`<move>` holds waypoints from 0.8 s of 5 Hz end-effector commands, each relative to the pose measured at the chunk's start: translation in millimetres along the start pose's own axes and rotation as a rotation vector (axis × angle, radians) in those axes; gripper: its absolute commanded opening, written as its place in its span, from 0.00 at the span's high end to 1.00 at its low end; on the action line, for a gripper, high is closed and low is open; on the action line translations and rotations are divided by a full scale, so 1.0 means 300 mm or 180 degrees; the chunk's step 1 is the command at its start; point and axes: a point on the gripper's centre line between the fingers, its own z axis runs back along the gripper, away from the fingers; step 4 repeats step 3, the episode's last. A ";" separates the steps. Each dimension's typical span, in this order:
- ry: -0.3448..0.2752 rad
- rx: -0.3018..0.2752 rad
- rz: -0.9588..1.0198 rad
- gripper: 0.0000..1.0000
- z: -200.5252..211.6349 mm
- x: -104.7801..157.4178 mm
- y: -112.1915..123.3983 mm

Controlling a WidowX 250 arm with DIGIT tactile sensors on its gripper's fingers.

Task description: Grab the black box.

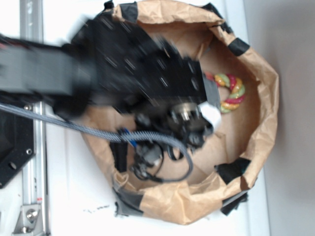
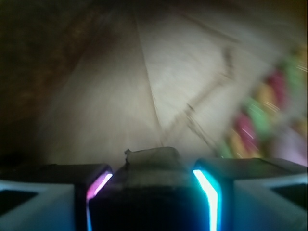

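We saw the gripper [image 2: 153, 192] closed on the black box [image 2: 152, 185], which sat between its fingers [image 2: 94, 192], above the brown paper bag [image 1: 197, 201], near the rope ring [image 1: 230, 92].

A white surface [image 1: 74, 187] carried a brown paper bag [image 1: 197, 201], rolled open; inside it, near its far wall, lay a colourful rope ring [image 1: 231, 91].

wrist view: gripper [image 2: 153, 192] at bottom of frame, two fingers with lit inner edges, pink-purple on the left [image 2: 98, 185], cyan on the right [image 2: 206, 190]. black box [image 2: 151, 178] sits clamped between them, touching both. below: creased brown paper [image 2: 110, 96], motion-blurred. multicolored rope ring [image 2: 262, 118] at right, also blurred.
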 end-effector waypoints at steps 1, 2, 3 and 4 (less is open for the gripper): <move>-0.0492 0.0299 0.1092 1.00 0.340 -0.046 0.006; -0.0357 0.0314 0.1452 1.00 0.352 -0.039 -0.017; -0.0194 0.0357 0.1520 1.00 0.332 -0.031 -0.032; -0.0194 0.0357 0.1520 1.00 0.332 -0.031 -0.032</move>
